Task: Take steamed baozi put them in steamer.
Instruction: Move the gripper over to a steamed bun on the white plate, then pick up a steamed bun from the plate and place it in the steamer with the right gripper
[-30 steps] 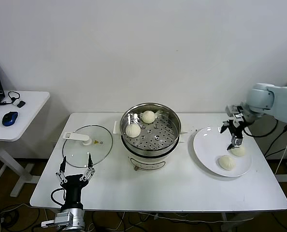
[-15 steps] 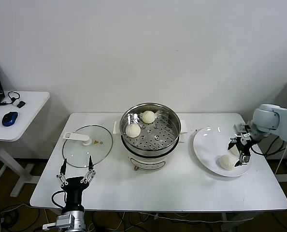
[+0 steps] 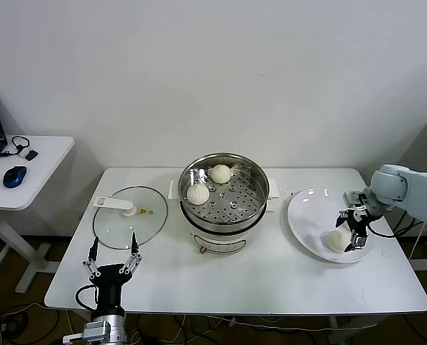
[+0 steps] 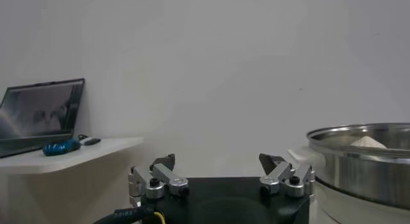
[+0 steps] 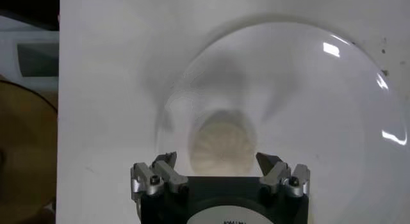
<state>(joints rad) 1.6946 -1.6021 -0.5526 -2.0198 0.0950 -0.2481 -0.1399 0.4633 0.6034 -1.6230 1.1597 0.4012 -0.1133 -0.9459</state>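
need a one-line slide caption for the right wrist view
Open right pincer poised over a baozi on the white plate.

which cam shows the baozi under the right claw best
The right wrist view: the baozi fills the middle, seen from straight above between the open right claw fingers, on the white plate. The head view shows it small and partly hidden by the claw. The left wrist view misses it.

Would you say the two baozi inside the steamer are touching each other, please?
Apart: the head view shows bare perforated tray between the front baozi and the rear baozi in the steamer.
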